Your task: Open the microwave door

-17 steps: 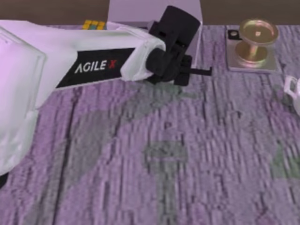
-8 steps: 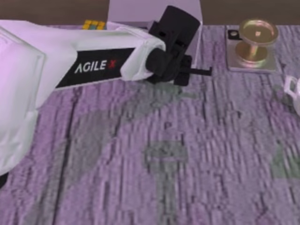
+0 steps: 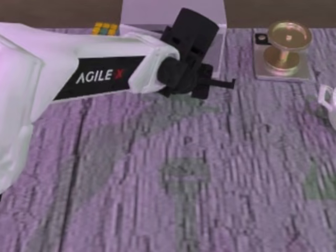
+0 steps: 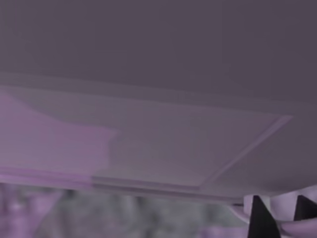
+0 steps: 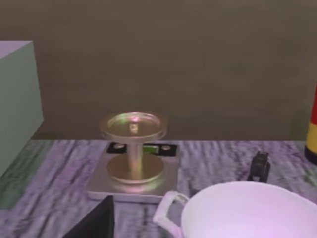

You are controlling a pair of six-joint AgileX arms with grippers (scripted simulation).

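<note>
"AGILE X" stands on the left arm (image 3: 100, 76)'s black panel.

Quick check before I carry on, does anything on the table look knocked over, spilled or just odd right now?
Nothing stands out. The microwave sits square at the table's far edge, the gold scale stands upright, and the left gripper is at the microwave's front.

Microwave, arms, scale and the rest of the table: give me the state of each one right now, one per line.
microwave: upright at the table's far edge, front largely hidden by the left arm.
microwave door: cannot tell if open or shut.
left pincer: at the microwave's front, reaching right.
right pincer: parked at the right edge.
scale: upright, pan bare.
cube: resting left of the microwave.
</note>
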